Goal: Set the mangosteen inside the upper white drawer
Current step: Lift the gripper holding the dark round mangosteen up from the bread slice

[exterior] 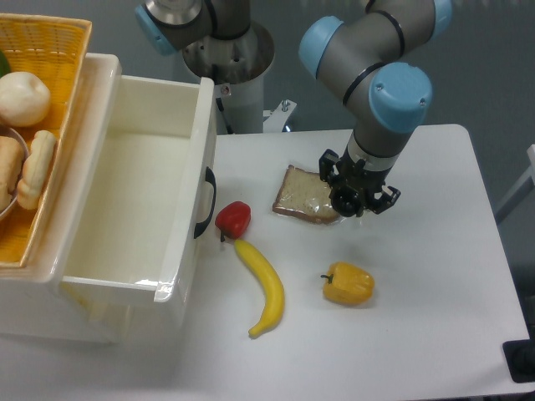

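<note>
While the upper white drawer [125, 192] is sitting pulled open well off to the left of the jaws, you are looking at the gripper [354, 200] hanging well above the table [435, 334], at the right end of the bagged slice of bread [304, 195]. A dark rounded shape is showing between the fingers; it is probably the mangosteen [347, 200], but it is blending with the black gripper parts, so I cannot tell for sure, nor whether the jaws are closed on it or only straddling it.

Below and left of the jaws a banana [263, 288] is lying, with a small red pepper [233, 218] at its upper tip, just beside the drawer handle [206, 203]. A yellow bell pepper [349, 284] is resting just below the jaws.

Judging by its kind, the fruit is light, firm-shelled, glossy and round, so it is likely to roll or slip; you are best taking it across its widest middle, squarely centred.
</note>
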You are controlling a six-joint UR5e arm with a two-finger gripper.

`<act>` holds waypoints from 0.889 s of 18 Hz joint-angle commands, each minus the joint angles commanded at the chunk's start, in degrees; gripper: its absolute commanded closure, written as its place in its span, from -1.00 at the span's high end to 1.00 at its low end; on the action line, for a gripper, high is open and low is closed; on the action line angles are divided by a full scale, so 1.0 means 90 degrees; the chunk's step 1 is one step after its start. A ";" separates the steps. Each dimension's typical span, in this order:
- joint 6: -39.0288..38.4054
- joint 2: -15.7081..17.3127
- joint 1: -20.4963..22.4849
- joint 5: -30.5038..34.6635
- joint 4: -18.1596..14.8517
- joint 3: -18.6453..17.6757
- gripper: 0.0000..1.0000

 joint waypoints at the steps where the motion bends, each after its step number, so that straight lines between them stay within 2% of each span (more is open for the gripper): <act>1: 0.0000 0.0019 -0.0010 -0.0029 0.0019 -0.0078 -0.88; 6: -0.0156 0.0097 0.0019 -0.0059 -0.0019 0.0068 -0.88; 9: -0.0585 0.0263 -0.0029 -0.0097 -0.0136 0.0156 -0.88; 16: -0.1853 0.1083 -0.0019 -0.0888 -0.0566 0.0273 -0.88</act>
